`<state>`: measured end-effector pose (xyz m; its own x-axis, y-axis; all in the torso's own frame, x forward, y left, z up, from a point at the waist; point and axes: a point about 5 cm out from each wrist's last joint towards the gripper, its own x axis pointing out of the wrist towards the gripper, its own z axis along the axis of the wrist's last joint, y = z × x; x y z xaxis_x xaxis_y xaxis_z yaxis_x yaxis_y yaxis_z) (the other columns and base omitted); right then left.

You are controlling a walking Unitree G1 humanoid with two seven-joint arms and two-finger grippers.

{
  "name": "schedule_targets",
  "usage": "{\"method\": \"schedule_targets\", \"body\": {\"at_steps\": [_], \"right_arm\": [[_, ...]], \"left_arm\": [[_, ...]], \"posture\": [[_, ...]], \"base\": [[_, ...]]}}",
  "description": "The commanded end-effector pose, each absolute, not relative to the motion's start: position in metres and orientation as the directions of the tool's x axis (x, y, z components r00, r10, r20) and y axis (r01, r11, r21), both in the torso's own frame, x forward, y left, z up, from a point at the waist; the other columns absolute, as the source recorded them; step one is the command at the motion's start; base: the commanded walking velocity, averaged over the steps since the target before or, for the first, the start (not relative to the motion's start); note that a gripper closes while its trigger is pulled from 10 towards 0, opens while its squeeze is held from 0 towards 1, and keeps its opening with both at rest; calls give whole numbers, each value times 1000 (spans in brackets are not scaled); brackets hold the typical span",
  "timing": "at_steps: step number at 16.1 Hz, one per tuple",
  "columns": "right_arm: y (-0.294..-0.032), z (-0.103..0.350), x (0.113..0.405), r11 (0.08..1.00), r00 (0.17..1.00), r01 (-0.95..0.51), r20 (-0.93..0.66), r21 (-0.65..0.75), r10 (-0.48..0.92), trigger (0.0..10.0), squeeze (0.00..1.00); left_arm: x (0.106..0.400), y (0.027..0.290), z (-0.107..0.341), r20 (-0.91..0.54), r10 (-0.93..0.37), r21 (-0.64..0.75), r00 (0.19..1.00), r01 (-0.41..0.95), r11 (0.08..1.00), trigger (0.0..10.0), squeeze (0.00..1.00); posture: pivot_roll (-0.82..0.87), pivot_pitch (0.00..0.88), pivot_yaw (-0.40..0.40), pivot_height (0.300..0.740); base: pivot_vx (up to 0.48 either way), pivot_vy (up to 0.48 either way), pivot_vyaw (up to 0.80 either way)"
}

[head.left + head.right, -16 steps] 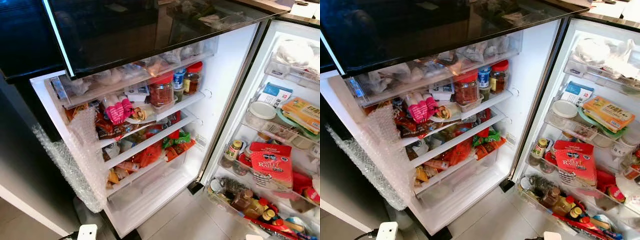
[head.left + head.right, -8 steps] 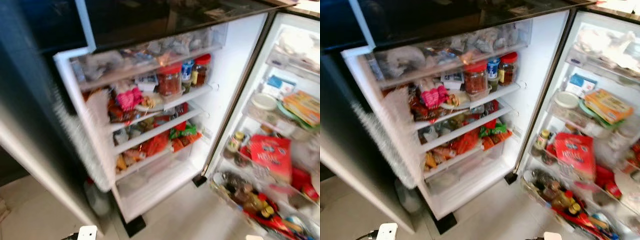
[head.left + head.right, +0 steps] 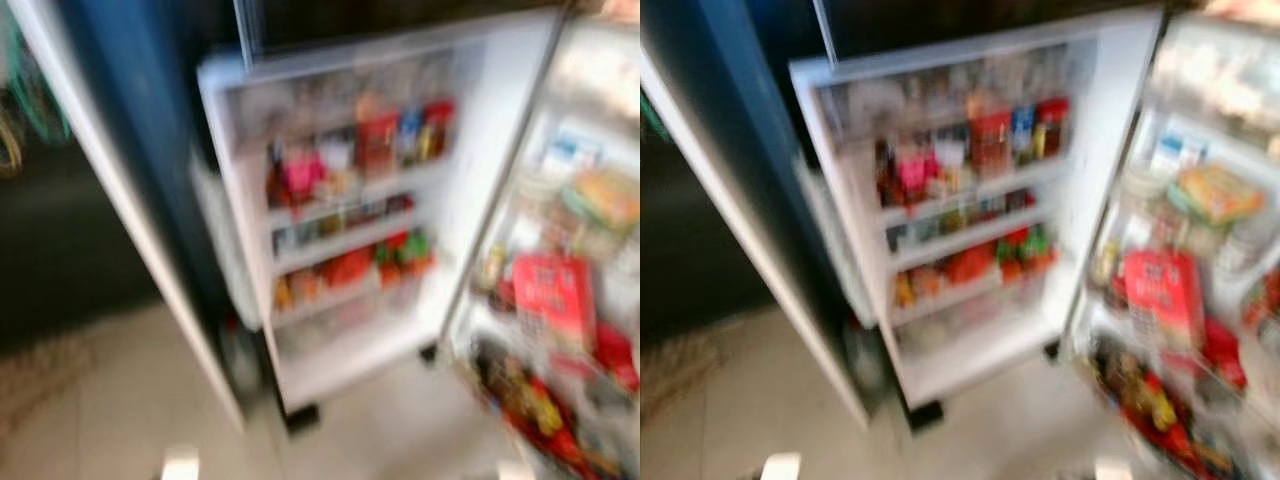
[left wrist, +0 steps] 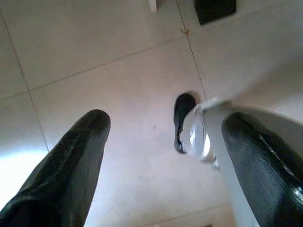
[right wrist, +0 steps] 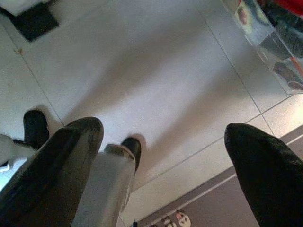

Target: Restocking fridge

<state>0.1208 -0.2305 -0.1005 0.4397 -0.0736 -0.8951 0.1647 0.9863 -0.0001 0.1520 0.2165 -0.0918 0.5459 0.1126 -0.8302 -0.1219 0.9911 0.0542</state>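
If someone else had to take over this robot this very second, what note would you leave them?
Left gripper: open, holding nothing, hanging down over the tiled floor.
Right gripper: open, holding nothing, also pointing at the floor.
Fridge: the right door stands open. The main shelves are packed with jars and packets; a red packet sits in the right door shelves. The head views are blurred.
Done: the fridge is open.
Left: neither gripper carries an item to stock, and none can be made out on the floor nearby. Find the goods first, then put them in the fridge.
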Motion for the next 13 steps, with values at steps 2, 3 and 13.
{"method": "schedule_targets", "body": {"at_steps": [2, 3, 13], "right_arm": [[-230, -100, 124, 984, 449, 178, -890, 4, -78, 10000, 0], [-230, -100, 124, 983, 447, 182, -891, 3, -80, 10000, 0], [-229, -101, 122, 985, 436, 175, -895, -12, -89, 10000, 0]], "left_arm": [[154, 220, -91, -831, 123, 53, 542, -143, 988, 10000, 0], [154, 220, -90, -831, 124, 57, 543, -139, 989, 10000, 0], [153, 222, -91, -836, 120, 64, 536, -122, 990, 10000, 0]], "posture": [[0, 0, -11, 740], [0, 0, -11, 740], [-8, 0, 2, 740]], "base": [[0, 120, 0], [0, 247, 0], [0, 269, -388]]}}
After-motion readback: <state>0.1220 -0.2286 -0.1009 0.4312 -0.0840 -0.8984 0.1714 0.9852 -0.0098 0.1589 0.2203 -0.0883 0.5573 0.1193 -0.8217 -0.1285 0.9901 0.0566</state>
